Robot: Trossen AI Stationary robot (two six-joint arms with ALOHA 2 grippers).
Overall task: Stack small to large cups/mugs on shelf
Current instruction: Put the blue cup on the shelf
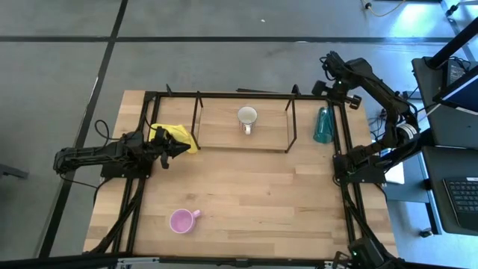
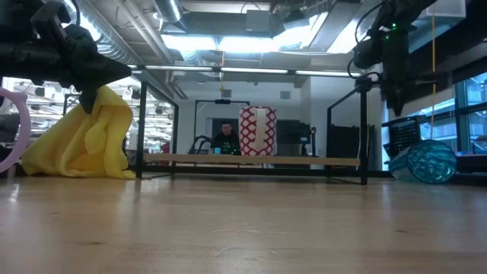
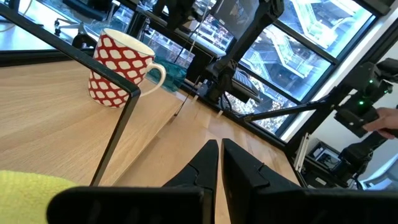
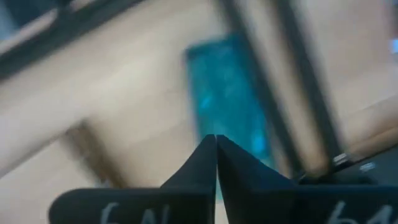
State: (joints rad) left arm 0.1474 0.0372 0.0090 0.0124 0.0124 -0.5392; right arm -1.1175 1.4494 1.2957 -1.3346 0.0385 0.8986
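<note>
The white mug (image 1: 247, 117), red-patterned on its outside (image 3: 118, 68), stands upright on the shelf board (image 1: 220, 128). The teal tumbler (image 1: 323, 125) lies on its side on the table just right of the shelf (image 2: 432, 161). The pink mug (image 1: 181, 220) stands near the table's near edge, left of centre. My left gripper (image 1: 179, 147) is shut and hovers level beside the yellow cloth (image 1: 176, 135), pointing toward the shelf. My right gripper (image 1: 329, 90) is shut, points down and hangs above the tumbler's far end (image 4: 230, 99).
The yellow cloth (image 2: 84, 141) lies heaped at the shelf's left end. Thin black rods (image 3: 118, 81) frame the shelf and run along the table's edges. Bare tabletop (image 1: 261, 194) lies between the shelf and the near edge. A person (image 2: 224, 137) sits far behind the table.
</note>
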